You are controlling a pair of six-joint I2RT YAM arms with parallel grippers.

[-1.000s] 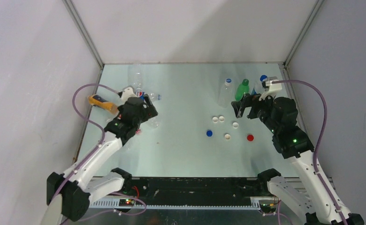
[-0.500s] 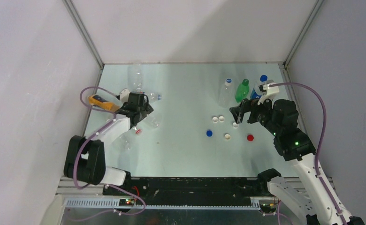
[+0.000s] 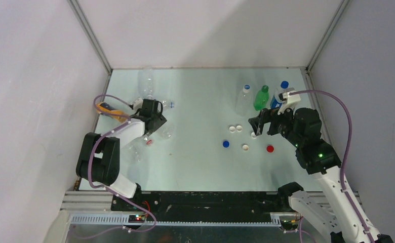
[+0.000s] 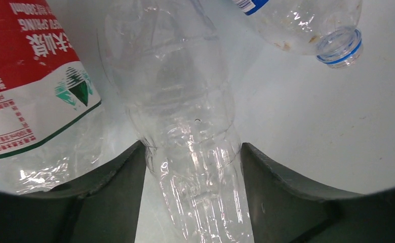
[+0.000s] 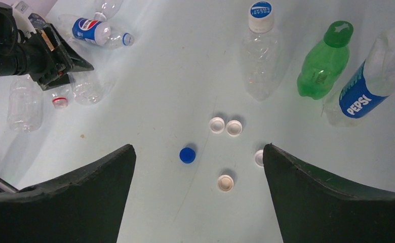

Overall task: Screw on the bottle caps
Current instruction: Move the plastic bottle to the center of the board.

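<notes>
A pale mint tabletop sits boxed in by plain grey-white walls. The left gripper presses its dark fingers against both sides of a clear unlabelled plastic bottle lying flat, beside a red-labelled clear bottle reading "SPRING" and "380ml". The right gripper hangs wide open over loose round plastic caps, white, blue and cream. Beyond them stand a green plastic bottle, a clear bottle with a blue "PEPSI" label and a clear bottle with a "POCARI SWEAT" cap.
</notes>
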